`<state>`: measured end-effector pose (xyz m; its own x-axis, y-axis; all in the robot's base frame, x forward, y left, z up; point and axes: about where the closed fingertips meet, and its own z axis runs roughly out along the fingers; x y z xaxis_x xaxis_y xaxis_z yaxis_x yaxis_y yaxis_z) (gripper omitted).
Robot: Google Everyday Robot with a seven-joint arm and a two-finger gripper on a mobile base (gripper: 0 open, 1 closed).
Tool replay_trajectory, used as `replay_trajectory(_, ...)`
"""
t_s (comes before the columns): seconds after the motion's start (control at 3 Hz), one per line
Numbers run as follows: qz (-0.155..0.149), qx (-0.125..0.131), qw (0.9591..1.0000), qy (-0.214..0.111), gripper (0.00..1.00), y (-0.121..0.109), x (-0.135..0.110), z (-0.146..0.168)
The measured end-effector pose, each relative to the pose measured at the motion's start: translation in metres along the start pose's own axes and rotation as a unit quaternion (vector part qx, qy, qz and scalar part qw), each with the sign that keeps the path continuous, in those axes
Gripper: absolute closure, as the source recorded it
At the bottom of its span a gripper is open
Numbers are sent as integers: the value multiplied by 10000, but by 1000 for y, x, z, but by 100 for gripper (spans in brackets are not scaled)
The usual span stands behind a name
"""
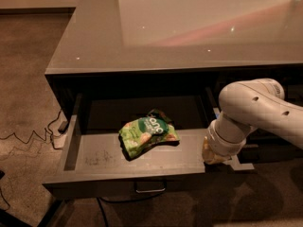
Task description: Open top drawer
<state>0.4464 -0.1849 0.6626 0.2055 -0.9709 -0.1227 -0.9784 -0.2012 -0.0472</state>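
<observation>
The top drawer [94,157] stands pulled well out from under the grey counter. Its dark grey front faces me at the bottom, with a small metal pull [150,189] at centre. Its light grey scuffed floor shows. A green snack bag [147,132] lies on the floor near the middle. My gripper [218,156] is at the drawer's right front corner, just inside its right wall, below the white arm [255,112]. The arm's wrist covers most of the gripper.
The glossy grey counter top [189,27] overhangs the drawer's back. Dark cables [28,138] and a small plug block lie on the carpet to the left. Another drawer front [279,145] sits behind my arm at the right.
</observation>
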Motion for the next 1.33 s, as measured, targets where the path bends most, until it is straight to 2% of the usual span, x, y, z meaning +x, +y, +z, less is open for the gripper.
replay_trajectory(0.33, 0, 1, 10000, 0, 100, 0, 0, 0)
replay_trajectory(0.67, -52, 354, 9993, -95, 100, -8, -4, -23)
replay_trajectory(1.0, -302, 770, 9963, -220, 100, -29, -22, -46)
replay_trajectory(1.33, -480, 833, 9946, -393, 100, -42, -35, -43)
